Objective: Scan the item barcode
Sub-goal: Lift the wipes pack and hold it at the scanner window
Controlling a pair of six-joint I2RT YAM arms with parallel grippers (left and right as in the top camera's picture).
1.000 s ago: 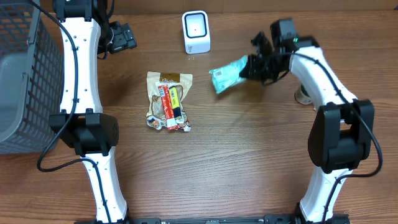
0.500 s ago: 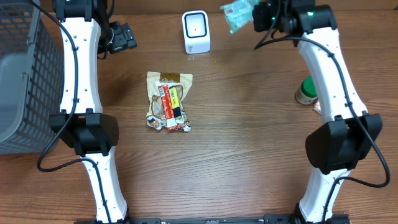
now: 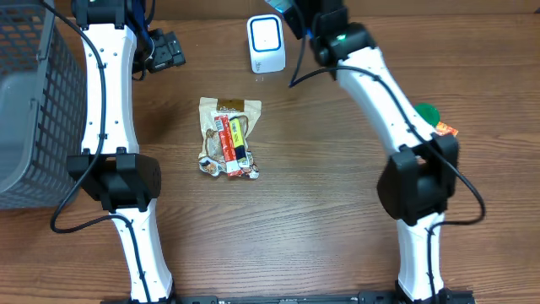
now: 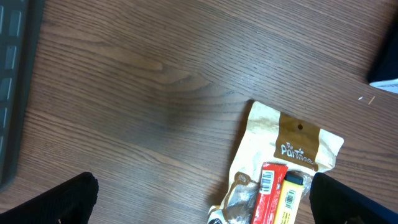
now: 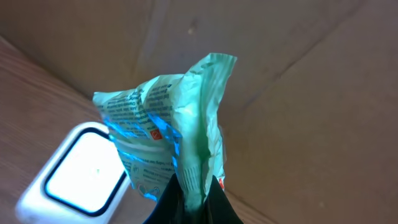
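The item, a mint-green packet [image 5: 180,130], hangs pinched at its lower seam in my right gripper [image 5: 193,202], which is shut on it. The packet's printed face is turned toward the white scanner [image 5: 81,177], with a blue glow on it. From overhead, the packet [image 3: 284,10] sits at the table's far edge just right of the scanner [image 3: 266,42], with the right gripper [image 3: 314,19] to the right of it. My left gripper [image 4: 208,208] is open and empty, hovering over the wood to the left of a snack pile; overhead, this gripper [image 3: 164,51] is at the back left.
A beige pouch with red and yellow bars [image 3: 228,135] lies mid-table, and the same pouch [image 4: 286,155] shows in the left wrist view. A grey basket [image 3: 25,101] stands at the left edge. A green-lidded jar [image 3: 426,112] and an orange packet [image 3: 445,129] sit at the right.
My right arm swung from the table's right side up and leftward, carrying the green packet over to the scanner. The jar at the right is now uncovered. The left arm stayed still.
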